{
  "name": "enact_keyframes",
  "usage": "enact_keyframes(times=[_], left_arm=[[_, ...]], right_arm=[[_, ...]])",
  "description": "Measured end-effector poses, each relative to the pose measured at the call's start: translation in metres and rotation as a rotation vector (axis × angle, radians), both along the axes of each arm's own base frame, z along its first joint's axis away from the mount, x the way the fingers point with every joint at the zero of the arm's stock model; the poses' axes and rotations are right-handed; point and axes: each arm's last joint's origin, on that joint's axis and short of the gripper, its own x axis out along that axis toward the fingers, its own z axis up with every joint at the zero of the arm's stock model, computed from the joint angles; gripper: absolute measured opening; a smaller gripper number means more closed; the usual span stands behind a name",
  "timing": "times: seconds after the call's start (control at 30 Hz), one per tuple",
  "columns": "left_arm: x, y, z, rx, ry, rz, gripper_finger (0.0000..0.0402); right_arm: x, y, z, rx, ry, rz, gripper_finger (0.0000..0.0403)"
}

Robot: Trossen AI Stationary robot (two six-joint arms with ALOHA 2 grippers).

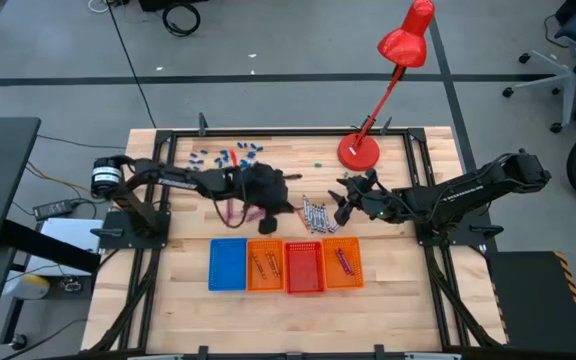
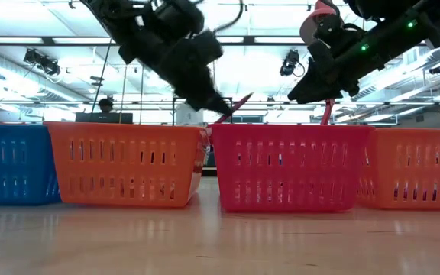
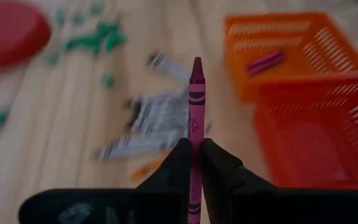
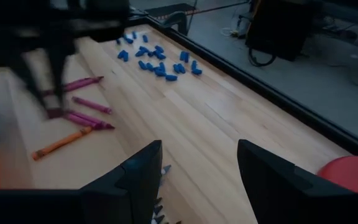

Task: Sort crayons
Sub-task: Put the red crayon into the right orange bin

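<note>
My left gripper [image 3: 191, 163] is shut on a magenta crayon [image 3: 196, 99] and hangs above the table's middle [image 1: 286, 203], over a heap of grey crayons [image 1: 315, 213]. More magenta crayons [image 4: 82, 117] and one orange crayon [image 4: 61, 143] lie flat on the wood behind it. My right gripper [image 4: 197, 177] stands open with nothing between its fingers, just right of the grey heap [image 1: 348, 203]. Two magenta crayons lie in the far-right orange tray [image 1: 342, 265]. My left gripper pinches the magenta crayon's lower part [image 3: 195, 155] between its two fingers [image 3: 219, 167]. The crayon runs along the fingers, and its pointed tip [image 3: 196, 63] sticks out well past them. It is lifted clear of the table and slants in the low view [image 2: 235, 107].
Four small trays stand in a row near the front: blue [image 1: 228, 265], orange [image 1: 265, 265], red [image 1: 304, 268] and orange. Blue bits [image 1: 226, 155] lie at the far edge and green bits [image 3: 95, 40] near the base [image 1: 358, 152] of a red lamp.
</note>
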Motion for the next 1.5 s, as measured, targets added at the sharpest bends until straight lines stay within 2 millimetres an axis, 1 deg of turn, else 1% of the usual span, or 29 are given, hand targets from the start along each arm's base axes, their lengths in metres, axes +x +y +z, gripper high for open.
enact_keyframes(times=[0.1,0.2,0.4,0.6,0.7,0.77,0.87,1.0,1.13,1.3,1.5], left_arm=[[0.010,-0.014,0.000,0.025,-0.093,-0.053,0.0027],[0.023,-0.026,-0.001,-0.003,-0.205,-0.065,0.0027],[0.043,-0.048,-0.015,-0.036,-0.371,-0.105,0.0040],[0.055,-0.066,-0.031,-0.043,-0.508,-0.151,0.0048],[0.056,-0.072,-0.034,-0.045,-0.524,-0.166,0.0048],[0.056,-0.071,-0.034,-0.045,-0.527,-0.165,0.0049],[0.057,-0.064,-0.032,-0.040,-0.540,-0.145,0.0049],[0.057,-0.051,-0.025,-0.030,-0.609,-0.124,0.0049],[0.057,-0.043,-0.017,-0.033,-0.685,-0.129,0.0049],[0.056,-0.037,-0.014,-0.028,-0.716,-0.118,0.0050],[0.055,-0.037,-0.007,-0.023,-0.787,-0.124,0.0050]], right_arm=[[0.000,-0.001,0.000,-0.015,-0.005,-0.031,0.0213],[-0.001,-0.001,0.001,-0.024,-0.007,-0.049,0.0213],[-0.001,-0.001,0.001,-0.026,-0.007,-0.052,0.0213],[-0.001,-0.001,0.001,-0.025,-0.004,-0.046,0.0213],[-0.002,0.003,0.000,-0.006,0.020,0.017,0.0213],[-0.005,0.009,0.003,-0.012,0.016,0.046,0.0213],[-0.010,0.019,0.010,-0.022,-0.002,0.112,0.0213],[-0.013,0.032,0.007,0.076,0.031,0.269,0.0213],[-0.013,0.038,0.000,0.104,0.062,0.285,0.0213],[-0.011,0.044,-0.004,0.100,0.071,0.292,0.0213],[0.001,0.048,-0.010,0.065,0.038,0.300,0.0213]])
